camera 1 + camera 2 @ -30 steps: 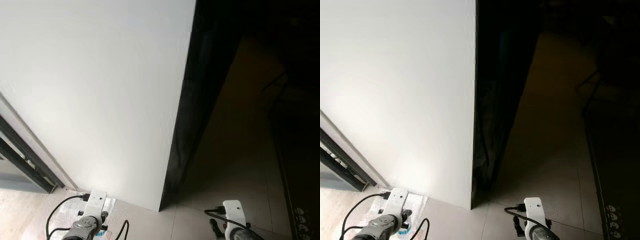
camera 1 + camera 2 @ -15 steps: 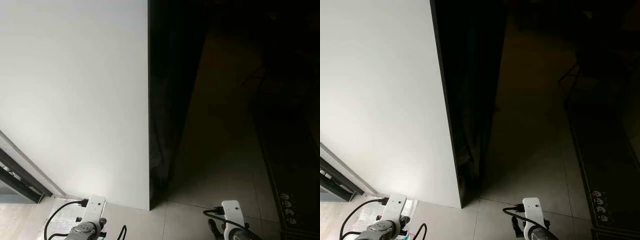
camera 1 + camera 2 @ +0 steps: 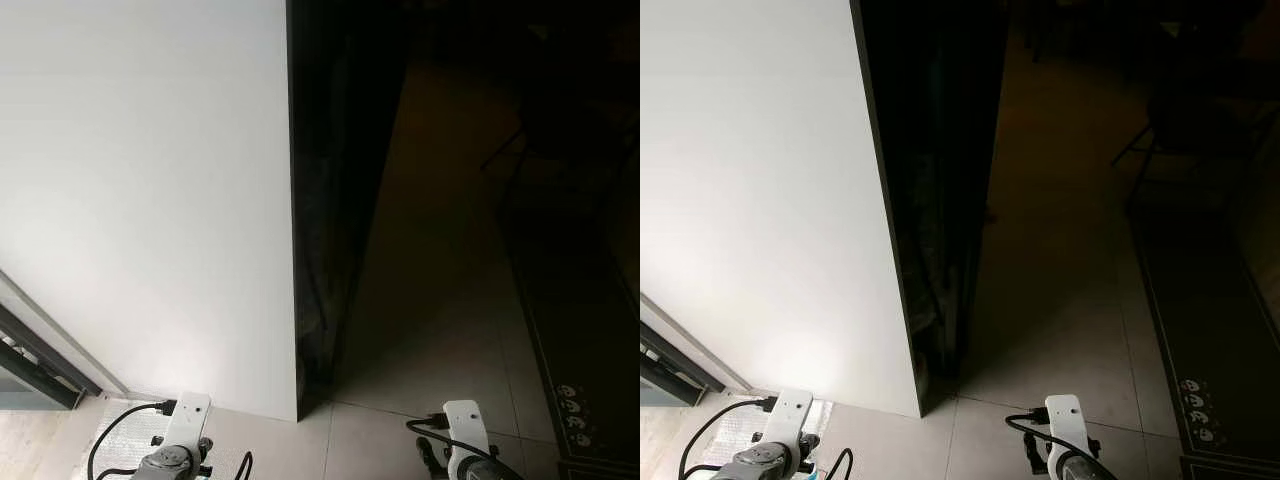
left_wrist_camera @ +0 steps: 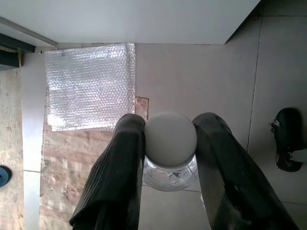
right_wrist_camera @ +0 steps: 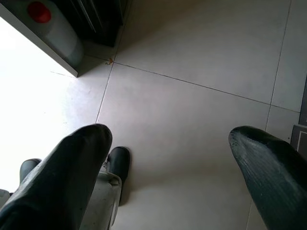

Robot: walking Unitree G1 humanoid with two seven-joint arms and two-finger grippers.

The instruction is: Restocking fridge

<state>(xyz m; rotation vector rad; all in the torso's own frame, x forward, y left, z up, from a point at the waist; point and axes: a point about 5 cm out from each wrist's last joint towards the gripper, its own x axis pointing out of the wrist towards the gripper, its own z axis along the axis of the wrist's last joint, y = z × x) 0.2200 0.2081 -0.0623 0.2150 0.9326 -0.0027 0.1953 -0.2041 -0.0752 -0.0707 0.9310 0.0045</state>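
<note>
left wrist view: left claw (image 4: 170, 143) pinching white-capped bottle (image 4: 170, 148); right claw (image 5: 172, 158) spread above tiles (image 5: 201, 120)

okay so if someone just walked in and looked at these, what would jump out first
A big white panel fills the robot's left, its dark edge meeting the tiled floor. The left end effector is clamped on a clear bottle with a white cap; the right end effector hangs open.

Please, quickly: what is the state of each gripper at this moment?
Left gripper: closed on a clear bottle with a white cap.
Right gripper: open, holding nothing, above the tiled floor.
</note>
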